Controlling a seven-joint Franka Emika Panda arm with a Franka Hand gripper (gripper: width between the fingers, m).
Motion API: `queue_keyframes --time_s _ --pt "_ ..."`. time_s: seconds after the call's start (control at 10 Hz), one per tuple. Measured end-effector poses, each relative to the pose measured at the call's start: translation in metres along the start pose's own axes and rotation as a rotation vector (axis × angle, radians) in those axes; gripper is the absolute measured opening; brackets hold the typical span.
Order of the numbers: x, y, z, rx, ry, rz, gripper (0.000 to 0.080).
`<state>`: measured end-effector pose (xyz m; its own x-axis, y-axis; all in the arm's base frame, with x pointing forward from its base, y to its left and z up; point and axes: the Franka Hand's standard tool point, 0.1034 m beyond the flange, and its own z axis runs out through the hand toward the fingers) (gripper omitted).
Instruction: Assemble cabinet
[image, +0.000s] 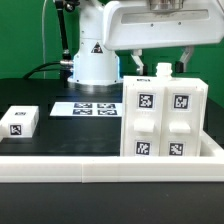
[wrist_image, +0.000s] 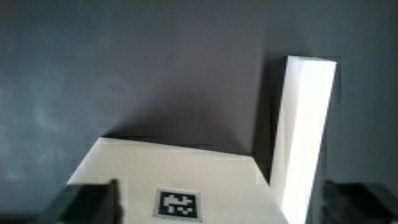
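Note:
The cabinet (image: 163, 118) is a big white box at the exterior view's right, with two door panels with four tags on its front face. My gripper (image: 161, 60) hangs just above its top, jaws wide apart, with a small white part of the cabinet top showing between the fingers. In the wrist view a white cabinet face with a tag (wrist_image: 178, 204) lies between my fingers (wrist_image: 89, 202), and a tall narrow white panel edge (wrist_image: 306, 120) rises beside it. The gripper (wrist_image: 217, 206) is open and grips nothing.
A small white tagged block (image: 20, 122) lies at the exterior view's left. The marker board (image: 88, 107) lies on the black table in front of the robot base (image: 92, 55). A white rail (image: 100, 166) runs along the near edge.

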<state>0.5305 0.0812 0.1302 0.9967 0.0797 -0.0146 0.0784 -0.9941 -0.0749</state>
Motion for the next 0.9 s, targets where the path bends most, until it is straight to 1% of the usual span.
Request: queue_keyframes --time_s 0.1,0.2,0.3,0.5,0.6,0.7,0.9 --pt "0.0 0.0 0.0 0.0 0.0 0.0 0.0724" --pt "-0.001 0.0 0.0 0.0 0.0 0.004 0.0724" --pt "-0.011 0.001 0.005 -0.002 -0.008 0.022 0.0784" --pt "-0.035 0.008 0.015 -0.011 -0.007 0.04 0.0795" --pt "-0.05 0.018 0.022 -0.017 -0.006 0.054 0.0797" --pt "-0.061 0.033 0.027 -0.022 -0.014 0.048 0.0797" --pt "-0.06 0.033 0.027 -0.022 -0.012 0.046 0.0797"
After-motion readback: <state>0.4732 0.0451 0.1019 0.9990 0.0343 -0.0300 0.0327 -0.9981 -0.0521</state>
